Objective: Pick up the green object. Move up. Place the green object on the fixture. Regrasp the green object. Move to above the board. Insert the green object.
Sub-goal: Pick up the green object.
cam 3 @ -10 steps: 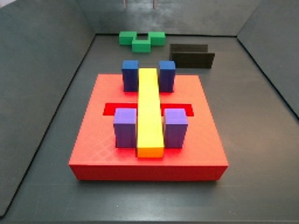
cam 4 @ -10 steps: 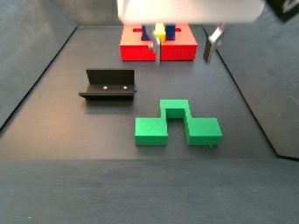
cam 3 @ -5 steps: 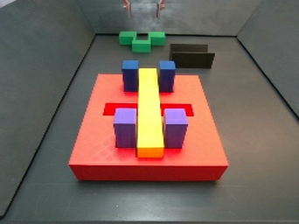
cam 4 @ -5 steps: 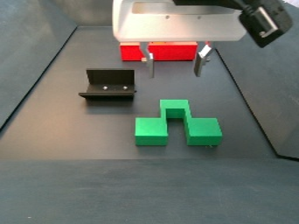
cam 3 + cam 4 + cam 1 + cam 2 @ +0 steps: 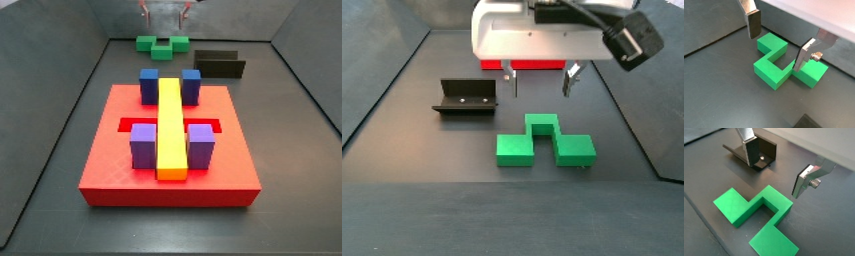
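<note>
Fingers (image 5: 753, 24) spread apart, nothing between; gripper (image 5: 539, 83) hanging above green object (image 5: 543, 140), which sits on floor just beside fixture (image 5: 465, 97). Probably light, rigid, smooth plastic; best pinched across middle section's flat sides.

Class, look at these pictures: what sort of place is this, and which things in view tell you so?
Probably a robot test cell for assembly practice. Dark walls enclose a bare floor; a red board carries yellow, blue and purple blocks; a green object lies near the fixture, and the gripper hangs above with jaws open.
</note>
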Motion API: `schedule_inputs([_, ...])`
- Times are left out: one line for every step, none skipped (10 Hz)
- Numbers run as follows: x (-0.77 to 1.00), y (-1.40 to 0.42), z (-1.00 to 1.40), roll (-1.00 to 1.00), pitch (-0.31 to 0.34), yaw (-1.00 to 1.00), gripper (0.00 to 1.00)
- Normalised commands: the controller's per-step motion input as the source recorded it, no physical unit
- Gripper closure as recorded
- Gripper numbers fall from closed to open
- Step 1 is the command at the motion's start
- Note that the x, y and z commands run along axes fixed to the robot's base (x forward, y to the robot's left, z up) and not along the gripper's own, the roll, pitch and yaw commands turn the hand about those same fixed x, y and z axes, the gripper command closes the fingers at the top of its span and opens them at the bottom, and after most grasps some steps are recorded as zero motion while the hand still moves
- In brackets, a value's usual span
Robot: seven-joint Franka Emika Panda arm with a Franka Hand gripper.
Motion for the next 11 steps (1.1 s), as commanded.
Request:
schedule_inputs([-0.02, 0.01, -0.29, -0.02, -0.019, -0.13, 0.00])
schedule_inputs([-0.02, 0.05, -0.26, -0.08, -0.043, -0.03, 0.00])
schedule_inputs([0.00, 0.07, -0.37, -0.14, -0.109, 0.13, 0.00])
schedule_inputs([0.00, 0.07, -0.34, -0.22, -0.134, 0.32, 0.00])
schedule_inputs([0.00, 0.01, -0.29, -0.23, -0.117, 0.32, 0.00])
schedule_inputs([-0.05, 0.00, -0.26, -0.21, -0.104, 0.20, 0.00])
schedule_inputs([-0.03, 0.00, -0.26, -0.15, -0.089, 0.12, 0.00])
schedule_inputs([-0.05, 0.00, -0.29, -0.07, -0.070, 0.00, 0.00])
schedule_inputs([-0.03, 0.00, -0.27, -0.01, -0.023, -0.01, 0.00])
schedule_inputs([-0.01, 0.00, -0.19, 0.00, 0.000, -0.04, 0.00])
schedule_inputs([0.00, 0.00, -0.09, 0.00, 0.000, -0.10, 0.00])
